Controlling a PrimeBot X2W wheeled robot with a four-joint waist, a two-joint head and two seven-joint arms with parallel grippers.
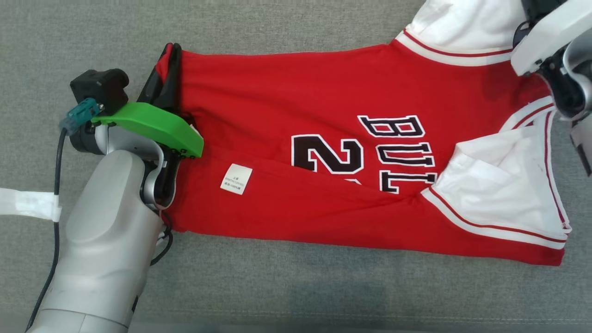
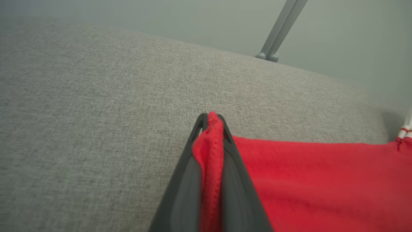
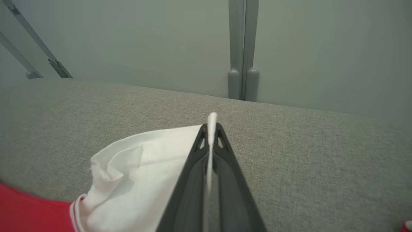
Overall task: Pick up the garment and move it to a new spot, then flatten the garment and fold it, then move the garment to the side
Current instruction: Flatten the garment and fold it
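At the far left corner of the garment [image 1: 296,88], the left hand [image 2: 210,118] is pinching the red hem tight, as its wrist view is showing. The right wrist view is revealing the right hand [image 3: 211,126] clamping a white sleeve edge at the far right. The garment is lying flattened across the grey worktop [image 1: 277,286], with black lettering [image 1: 365,152] and a white label [image 1: 236,179] facing up. The head view is cutting off the right hand's fingers.
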